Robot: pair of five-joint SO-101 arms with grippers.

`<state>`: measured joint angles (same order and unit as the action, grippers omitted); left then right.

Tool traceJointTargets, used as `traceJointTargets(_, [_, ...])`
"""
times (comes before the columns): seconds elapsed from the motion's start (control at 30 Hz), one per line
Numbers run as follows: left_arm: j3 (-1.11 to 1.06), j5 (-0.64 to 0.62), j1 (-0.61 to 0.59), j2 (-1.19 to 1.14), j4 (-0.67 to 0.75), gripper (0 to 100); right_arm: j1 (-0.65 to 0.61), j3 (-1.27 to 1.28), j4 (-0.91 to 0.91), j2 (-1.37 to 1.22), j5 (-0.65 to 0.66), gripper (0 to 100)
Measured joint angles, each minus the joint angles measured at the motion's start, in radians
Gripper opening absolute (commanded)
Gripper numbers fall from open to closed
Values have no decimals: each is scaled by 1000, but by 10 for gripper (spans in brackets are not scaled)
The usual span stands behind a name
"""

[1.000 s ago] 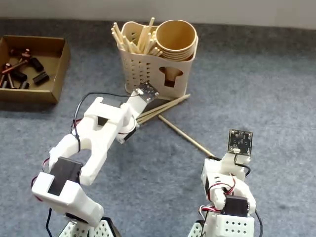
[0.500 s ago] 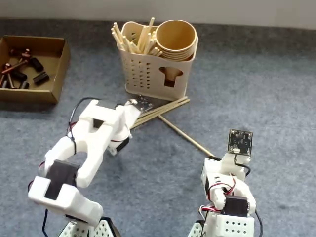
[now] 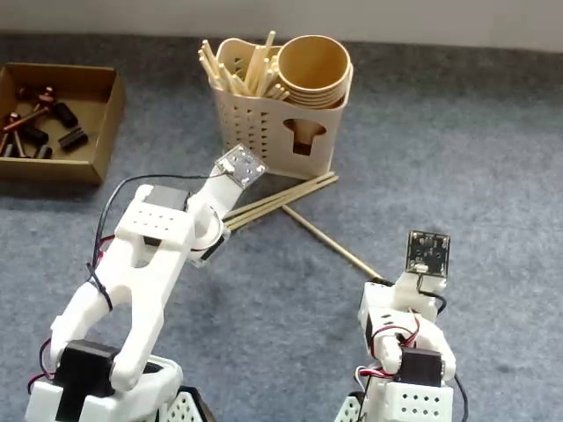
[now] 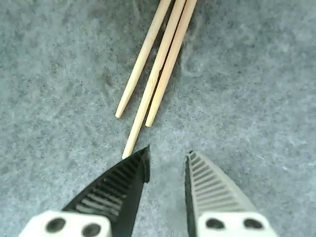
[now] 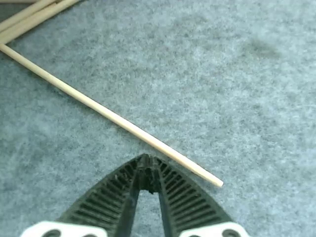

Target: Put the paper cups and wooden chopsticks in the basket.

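While parted and empty, left end effector (image 4: 168, 151) just beside three chopsticks (image 4: 155, 74).

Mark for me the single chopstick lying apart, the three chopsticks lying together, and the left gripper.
Single wooden chopstick (image 5: 108, 114), right wrist view, mid-shaft.
Three wooden chopsticks lying together (image 4: 154, 74), left wrist view, shaft of the middle one.
Left gripper (image 4: 168, 152), left wrist view, midway between its open fingertips.

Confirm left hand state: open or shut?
Open. The left hand shows bare carpet between its fingertips and holds nothing; three chopsticks lie just ahead.
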<state>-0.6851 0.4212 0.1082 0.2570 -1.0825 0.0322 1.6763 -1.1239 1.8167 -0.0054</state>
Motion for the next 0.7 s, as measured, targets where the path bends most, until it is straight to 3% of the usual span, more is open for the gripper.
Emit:
traceJointTargets(0.17, [-8,-2,-3,-54,107,123,0,0,0,0,0,5])
traceJointTargets(0.4, [103,-2,-3,-301,132,119,0,0,0,0,0,5])
traceJointTargets(0.7, [315,-9,11,-493,-8,45,0,0,0,0,0,5])
